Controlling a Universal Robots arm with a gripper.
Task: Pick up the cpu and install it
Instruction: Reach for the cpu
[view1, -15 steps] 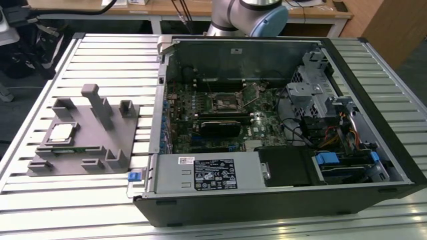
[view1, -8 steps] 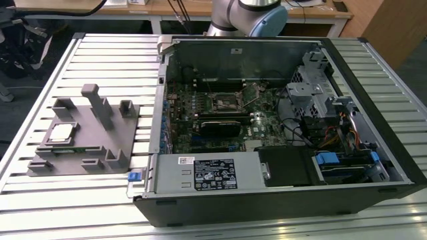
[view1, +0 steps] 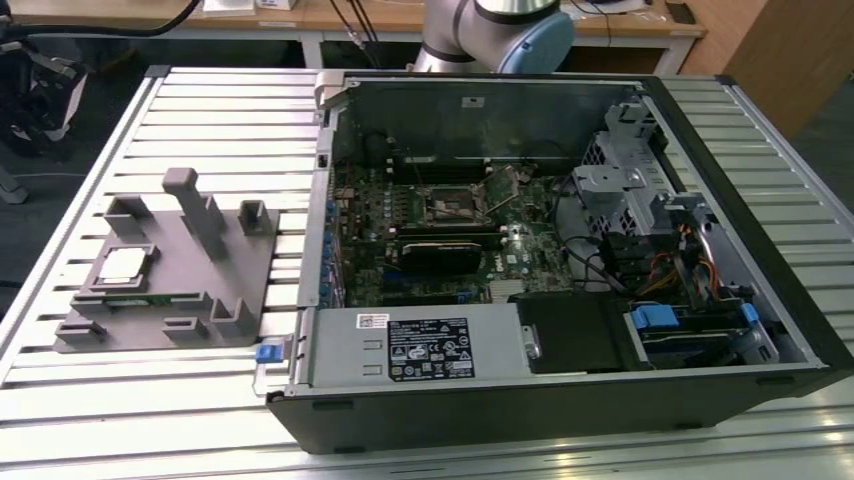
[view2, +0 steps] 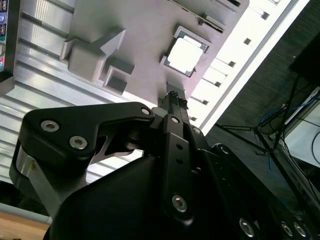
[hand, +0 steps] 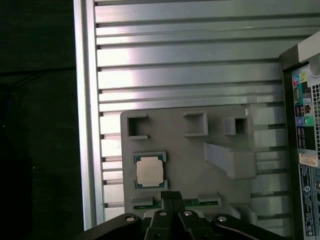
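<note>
The cpu (view1: 123, 265) is a small silvery square lying flat in a recess of a grey holder plate (view1: 187, 310) on the slatted table, at the exterior view's left. Both wrist views show the cpu (hand: 150, 171) (view2: 185, 54) from above, with nothing touching it. My gripper (hand: 172, 196) (view2: 175, 98) hangs well above the plate, just beside the chip, its two fingers pressed together and holding nothing. The square black-framed socket (view1: 447, 207) sits on the motherboard inside the open computer case (view1: 561, 400).
The holder plate carries upright grey posts (view1: 200, 215) and blocks close to the chip. The case wall (view1: 320, 200) rises at the plate's right side. The table edge (hand: 85, 125) lies beyond the plate. The arm's base (view1: 494, 30) stands behind the case.
</note>
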